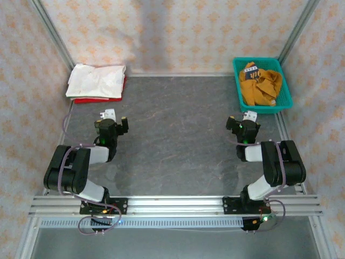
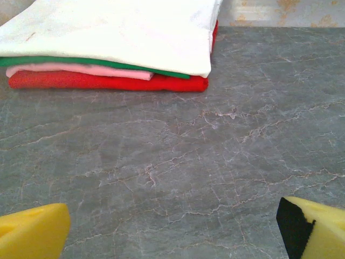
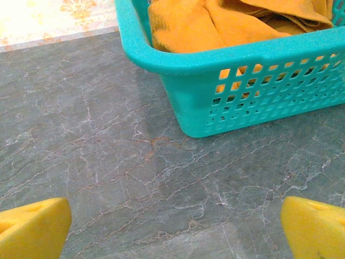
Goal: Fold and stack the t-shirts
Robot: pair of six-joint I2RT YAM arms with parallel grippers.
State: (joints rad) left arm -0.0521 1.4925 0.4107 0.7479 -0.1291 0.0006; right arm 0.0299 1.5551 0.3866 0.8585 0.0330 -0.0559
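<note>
1. Top external: the orange shirt (image 1: 262, 82) lies crumpled inside the basket (image 1: 284, 102).
2. The white shirt (image 1: 97, 80) sits folded atop the red shirt (image 1: 94, 100) on the tabletop (image 1: 178, 140), far left of the basket.
3. The right pincer (image 1: 241, 120) hangs just before the basket, fingers apart, empty.
4. The left pincer (image 1: 116, 116) is well left of the basket, fingers apart, empty.

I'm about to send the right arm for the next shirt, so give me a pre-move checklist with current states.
1. Right gripper open, empty: ok.
2. Left gripper open, empty: ok.
3. Mustard shirt looks reachable, crumpled in teal basket just ahead of right gripper: ok.
4. Bare table between the arms for folding: ok.
5. Folded stack tidy, white shirt on top, red shirt at bottom: ok.
6. More shirts under the mustard one: cannot tell.
</note>
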